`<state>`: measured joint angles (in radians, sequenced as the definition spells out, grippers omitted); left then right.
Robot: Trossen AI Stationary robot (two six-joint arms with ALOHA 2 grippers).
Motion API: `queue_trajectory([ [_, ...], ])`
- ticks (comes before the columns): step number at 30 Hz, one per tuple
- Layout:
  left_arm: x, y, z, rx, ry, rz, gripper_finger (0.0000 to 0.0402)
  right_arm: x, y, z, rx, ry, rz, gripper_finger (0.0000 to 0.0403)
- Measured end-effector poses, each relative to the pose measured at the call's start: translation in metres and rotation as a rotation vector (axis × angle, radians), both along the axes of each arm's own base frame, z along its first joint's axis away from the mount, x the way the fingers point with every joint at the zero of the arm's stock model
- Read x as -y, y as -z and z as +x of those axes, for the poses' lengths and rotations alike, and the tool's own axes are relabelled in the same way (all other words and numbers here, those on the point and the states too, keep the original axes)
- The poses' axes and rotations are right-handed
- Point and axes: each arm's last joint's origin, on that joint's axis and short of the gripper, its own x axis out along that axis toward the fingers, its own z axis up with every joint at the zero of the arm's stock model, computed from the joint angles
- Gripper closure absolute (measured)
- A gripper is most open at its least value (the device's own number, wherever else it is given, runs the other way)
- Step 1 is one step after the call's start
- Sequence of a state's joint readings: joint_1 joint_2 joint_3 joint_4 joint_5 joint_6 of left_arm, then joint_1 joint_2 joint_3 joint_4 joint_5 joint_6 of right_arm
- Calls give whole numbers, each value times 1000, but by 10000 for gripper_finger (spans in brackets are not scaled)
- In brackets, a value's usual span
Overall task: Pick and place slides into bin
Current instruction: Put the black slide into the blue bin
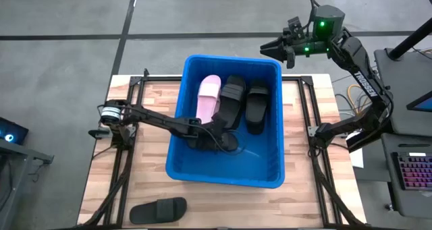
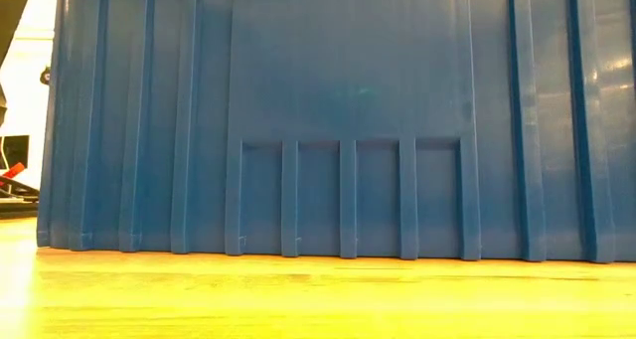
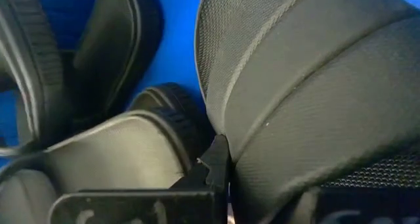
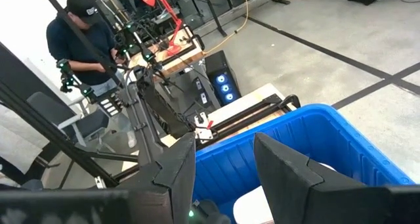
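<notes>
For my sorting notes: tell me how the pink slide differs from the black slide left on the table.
The pink slide lies inside the blue bin; the black slide lies outside it on the wooden table. One is pale pink, the other matte black. Both lie flat, with no gripper on them.

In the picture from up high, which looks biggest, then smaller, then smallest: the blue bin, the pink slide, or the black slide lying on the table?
1. The bin looks by far the biggest.
2 and 3. The pink slide in the bin and the black slide on the table look about alike, so I can't rank them.
</notes>
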<state>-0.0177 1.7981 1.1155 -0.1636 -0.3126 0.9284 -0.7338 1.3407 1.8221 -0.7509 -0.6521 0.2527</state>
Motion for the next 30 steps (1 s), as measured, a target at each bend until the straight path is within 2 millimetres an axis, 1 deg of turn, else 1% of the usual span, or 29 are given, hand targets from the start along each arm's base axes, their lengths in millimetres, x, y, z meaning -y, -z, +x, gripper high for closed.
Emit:
queue_trajectory([
  [4,-3,15,-7,16,-17,14,401,0,0,0,0,0,0,257],
  [11,-5,33,-19,12,10,72,401,0,0,0,0,0,0,257],
  [14,-6,33,-19,39,-18,110,401,0,0,0,0,0,0,257],
  [25,-6,33,-18,49,-8,102,399,0,0,0,1,4,16,257],
  [27,-7,33,-18,49,-9,100,386,0,0,0,1,4,16,257],
  [30,-7,33,-18,47,-10,100,351,0,0,0,1,4,16,257],
])
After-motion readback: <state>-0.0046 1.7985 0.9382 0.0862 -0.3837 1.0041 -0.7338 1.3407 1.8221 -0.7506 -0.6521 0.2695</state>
